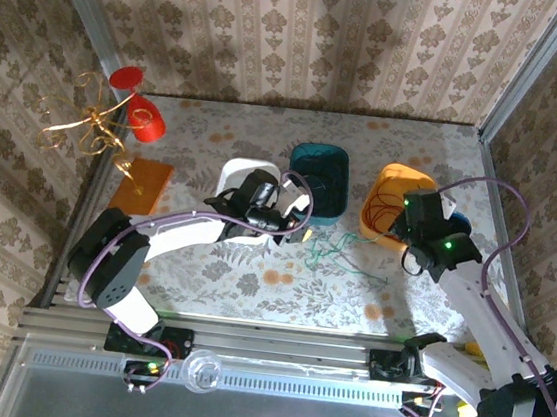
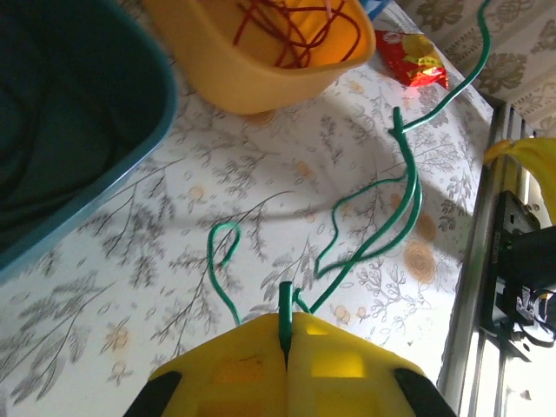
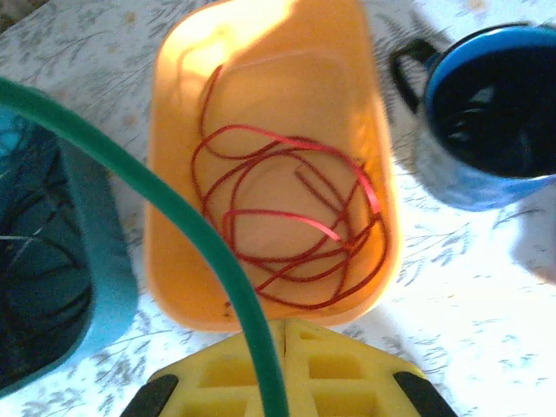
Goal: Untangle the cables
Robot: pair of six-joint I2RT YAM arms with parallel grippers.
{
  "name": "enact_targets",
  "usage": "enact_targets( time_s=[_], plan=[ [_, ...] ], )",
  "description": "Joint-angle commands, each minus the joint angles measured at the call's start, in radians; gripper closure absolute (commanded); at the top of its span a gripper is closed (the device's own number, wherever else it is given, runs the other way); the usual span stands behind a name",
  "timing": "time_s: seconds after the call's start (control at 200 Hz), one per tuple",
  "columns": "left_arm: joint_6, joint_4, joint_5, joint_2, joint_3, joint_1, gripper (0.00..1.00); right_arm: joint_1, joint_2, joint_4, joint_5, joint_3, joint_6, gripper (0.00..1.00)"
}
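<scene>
The floral table (image 1: pixel 250 286) takes the middle of the top view. The left arm (image 1: pixel 170 228) reaches from the lower left toward the centre, and the right arm (image 1: pixel 483 312) reaches from the lower right up and to the left. Across the middle of this view three bins stand in a row: a white bin (image 1: pixel 237 171) at the left, partly behind the left arm, a teal bin (image 1: pixel 336 165) in the centre and an orange bin (image 1: pixel 387 181) at the right. In the right wrist view a blue mug (image 3: pixel 473 187) stands just beside the orange bin, at the upper right of the frame. The left gripper (image 2: pixel 286 343) is at the bottom centre of the left wrist view, its yellow fingers pressed together and pinching the green cable (image 2: pixel 408 187). From there the cable lies in loose curves on the table below the teal and orange bins, then rises to the upper right corner of that frame. The right gripper (image 3: pixel 271 365) is over the orange bin, also clenched, with the green cable passing between its fingers at the bottom centre. The red cable (image 3: pixel 295 223) lies coiled inside the orange bin. Inside the teal bin, at the left edge of the right wrist view, there are thin dark lines (image 3: pixel 43 233) which I cannot identify with certainty.
</scene>
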Motion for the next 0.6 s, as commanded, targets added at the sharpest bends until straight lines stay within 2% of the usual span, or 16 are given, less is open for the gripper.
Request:
enact_targets(
  time_s=[0.0, 0.16, 0.345, 0.595],
  plan=[
    [-0.043, -0.03, 0.076, -0.036, -0.015, 0.018, 1.0, -0.003, 0.009, -0.051, 0.107, -0.022, -0.015, 1.0],
    [-0.037, -0.056, 0.062, -0.068, -0.011, 0.031, 1.0, -0.014, 0.013, -0.067, 0.16, -0.023, -0.032, 1.0],
    [-0.11, -0.002, 0.087, -0.174, -0.099, 0.145, 1.0, -0.077, 0.012, -0.092, 0.174, -0.034, -0.068, 1.0],
    [-0.054, -0.112, 0.091, -0.273, -0.104, 0.228, 1.0, -0.158, 0.002, -0.08, 0.152, -0.089, -0.08, 1.0]
  ],
)
